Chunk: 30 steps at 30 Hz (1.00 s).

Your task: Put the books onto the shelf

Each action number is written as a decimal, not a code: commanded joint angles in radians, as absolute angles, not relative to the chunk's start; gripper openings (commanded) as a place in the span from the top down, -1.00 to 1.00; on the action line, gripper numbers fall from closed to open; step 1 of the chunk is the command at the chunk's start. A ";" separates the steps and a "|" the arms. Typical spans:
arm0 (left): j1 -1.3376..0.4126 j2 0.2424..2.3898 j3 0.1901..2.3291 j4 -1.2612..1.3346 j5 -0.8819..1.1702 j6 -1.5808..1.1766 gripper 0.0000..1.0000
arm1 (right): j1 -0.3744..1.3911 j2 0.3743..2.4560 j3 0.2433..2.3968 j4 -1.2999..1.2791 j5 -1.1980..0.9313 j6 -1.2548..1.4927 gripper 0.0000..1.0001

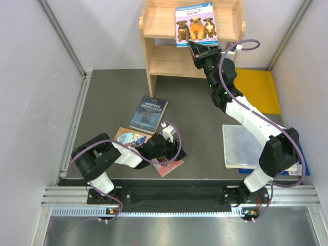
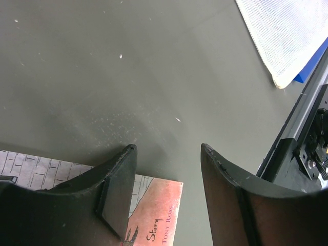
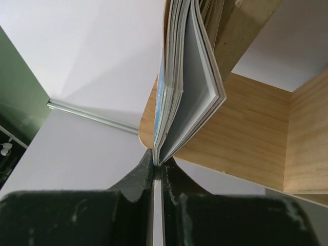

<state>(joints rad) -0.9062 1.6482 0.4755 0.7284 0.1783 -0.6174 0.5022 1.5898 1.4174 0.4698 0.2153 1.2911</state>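
Three books are visible on the dark table point(image 1: 102, 102) near the arm bases. The left fingers point(image 2: 120, 174) are spread with nothing between them, low over bare table, one tip above the corner of the pink Tony Ross book point(image 1: 171, 166). Just left of that lies an orange-edged book point(image 1: 128, 137), partly under the left arm. Farther out, the dark blue "Nineteen Eighty-Four" paperback point(image 1: 148, 114) lies flat, cover up. To the right, a white plastic sheet point(image 1: 246, 146) lies under the right arm, and a yellow folder point(image 1: 259, 89) lies beyond it. At the far end, the right fingers point(image 3: 133, 184) are pressed together on the lower edge of the dog book point(image 1: 196, 23). That book is over the top tier of the wooden shelf point(image 1: 159, 23), cover toward the overhead camera. Whether it rests on the wood is unclear.
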 commanded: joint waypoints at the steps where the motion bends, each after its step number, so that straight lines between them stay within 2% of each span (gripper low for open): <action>1: -0.914 1.658 0.503 0.736 0.186 -0.597 -0.16 | 0.525 1.539 1.416 0.574 0.273 1.261 1.00; 15: -0.925 1.674 0.517 0.723 0.190 -0.589 -0.16 | 0.538 1.569 1.431 0.597 0.299 1.250 1.00; 20: -0.930 1.677 0.523 0.718 0.190 -0.586 -0.16 | 0.537 1.624 1.514 0.542 0.233 1.249 1.00; 23: -0.928 1.680 0.523 0.715 0.190 -0.584 -0.16 | 0.538 1.641 1.523 0.546 0.216 1.266 0.93; 25: -0.930 1.677 0.523 0.713 0.190 -0.584 -0.16 | 0.538 1.640 1.520 0.545 0.216 1.266 0.71; 29: -0.930 1.681 0.525 0.712 0.190 -0.583 -0.16 | 0.540 1.637 1.511 0.549 0.215 1.259 0.46; 30: -0.931 1.681 0.526 0.712 0.193 -0.583 -0.16 | 0.538 1.634 1.509 0.555 0.215 1.252 0.21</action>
